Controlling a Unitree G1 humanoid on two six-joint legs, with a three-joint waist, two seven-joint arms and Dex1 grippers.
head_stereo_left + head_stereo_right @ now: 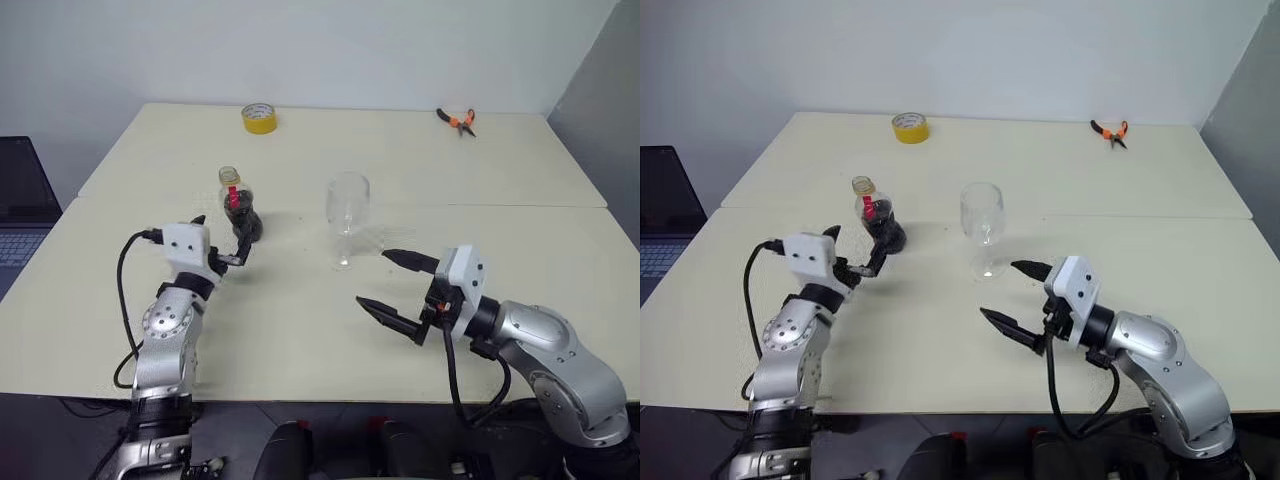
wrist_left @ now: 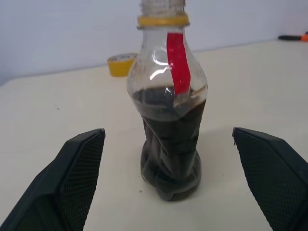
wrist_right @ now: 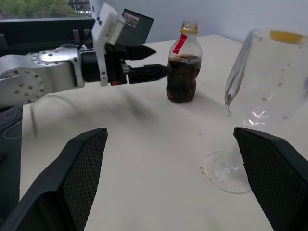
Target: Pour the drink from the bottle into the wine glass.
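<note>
Bottle [image 1: 240,212] upright on desk [image 1: 300,330], uncapped, about half full of dark drink [image 2: 171,154]. Wine glass [image 1: 347,212] upright at its 3 o'clock, apart. Left pincer [image 1: 222,243] released, fingers just short of the bottle, not touching. Right pincer [image 1: 392,285] released, near the glass at its 5 o'clock, holding nothing.

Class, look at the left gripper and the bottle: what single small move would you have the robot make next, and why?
Probably ease the left gripper forward until its open fingers straddle the bottle, then close. The bottle stands upright just ahead of the fingertips, ungripped, with the drink inside, and the wine glass stands empty beside it.
</note>
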